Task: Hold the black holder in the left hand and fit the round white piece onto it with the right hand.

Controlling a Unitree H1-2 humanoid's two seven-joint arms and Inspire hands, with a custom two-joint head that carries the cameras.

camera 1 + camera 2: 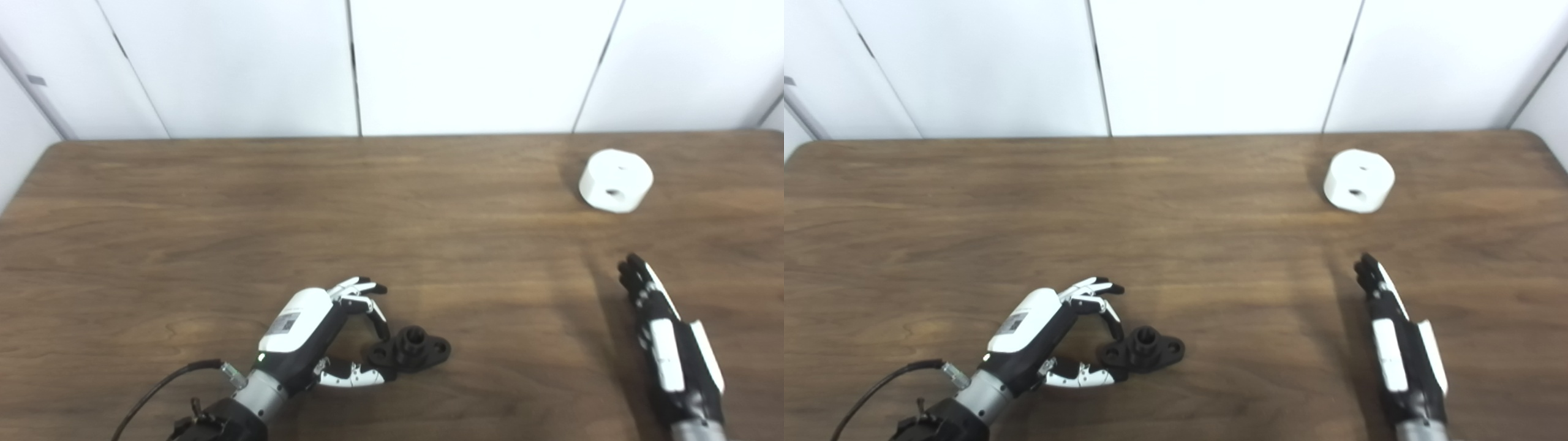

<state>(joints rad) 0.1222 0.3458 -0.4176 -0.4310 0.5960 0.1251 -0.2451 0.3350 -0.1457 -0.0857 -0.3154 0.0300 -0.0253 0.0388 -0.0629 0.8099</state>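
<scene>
The black holder (410,351) is held in my left hand near the front of the table, a short round post standing up from its middle. My left hand (318,334) is just to its left, fingers spread and curved around its left end, thumb tip touching its edge; it grips the holder by that end. The round white piece (615,180), a short cylinder with a hole in its side, sits far back on the right. My right hand (664,334) hovers edge-on at the front right, fingers straight and pointing toward the white piece, well short of it and holding nothing.
The brown wooden table (245,214) fills the view, its back edge against white wall panels (478,61). A black cable (159,386) trails from my left wrist at the bottom left.
</scene>
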